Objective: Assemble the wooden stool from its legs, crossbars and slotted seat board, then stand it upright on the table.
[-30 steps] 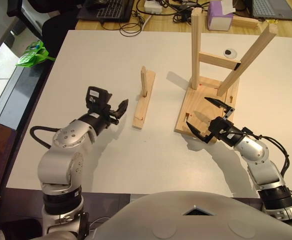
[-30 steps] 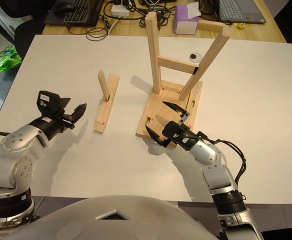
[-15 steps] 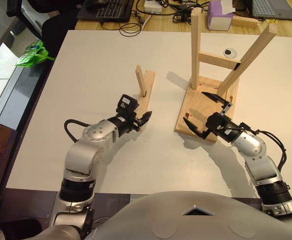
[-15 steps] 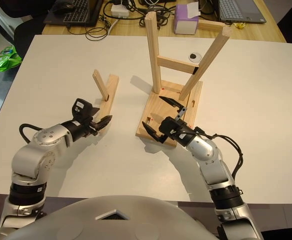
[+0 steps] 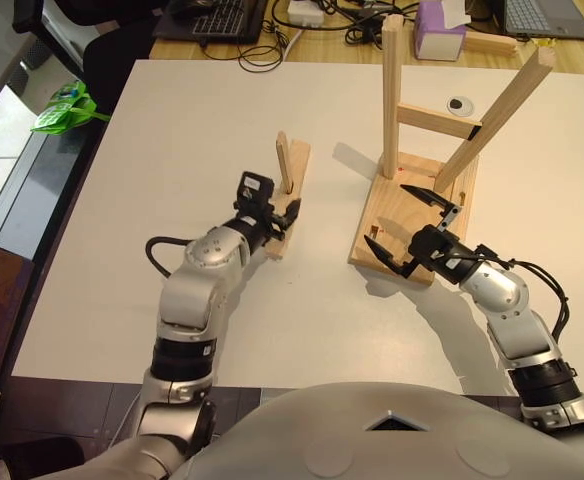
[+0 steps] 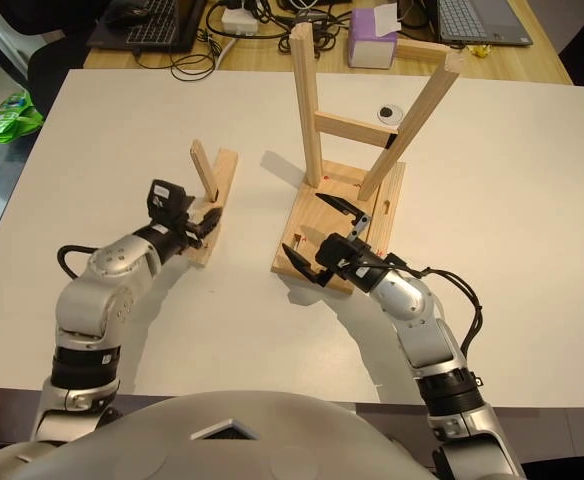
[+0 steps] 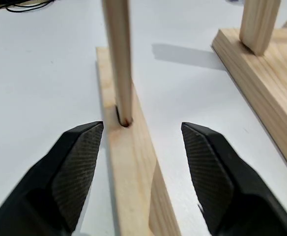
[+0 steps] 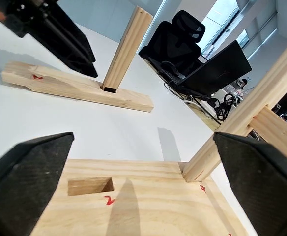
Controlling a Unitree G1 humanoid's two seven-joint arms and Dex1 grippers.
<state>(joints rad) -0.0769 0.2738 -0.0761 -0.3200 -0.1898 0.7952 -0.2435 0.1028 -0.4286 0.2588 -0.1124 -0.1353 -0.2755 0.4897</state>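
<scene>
Stool half built. The seat board (image 5: 397, 205) lies flat on the surface (image 5: 202, 120) and serves as the landmark here.

Well left of the seat board, a loose leg (image 7: 133, 162) lies flat with a short crossbar (image 7: 118, 54) stuck upright in its hole. The left jaws are apart, straddling the leg's near end with one finger on each side. Contact is not clear.
- Risk: gripping that far toward the end would let the long part sag or swing on lift.
- Risk: the crossbar may sit loose in its hole. If so, a tilt could drop it out or jam it crooked.

On the far part of the seat board, one leg (image 5: 392, 95) stands straight and a second leg (image 5: 497, 115) leans outward. A crossbar (image 5: 437, 122) joins them. The lean suggests that leg is not fully seated.
- Risk: any shove on the board could tip this frame over or pop a leg from its slot.

At the near edge of the seat board the right jaws are apart, holding nothing, over the corner by an empty slot (image 8: 90, 185).
- Risk: closing on or bumping the edge slides the board, since nothing pins it down.
- Risk: the loose leg then meets a shifted slot, catches on the rim and levers the board up.
</scene>
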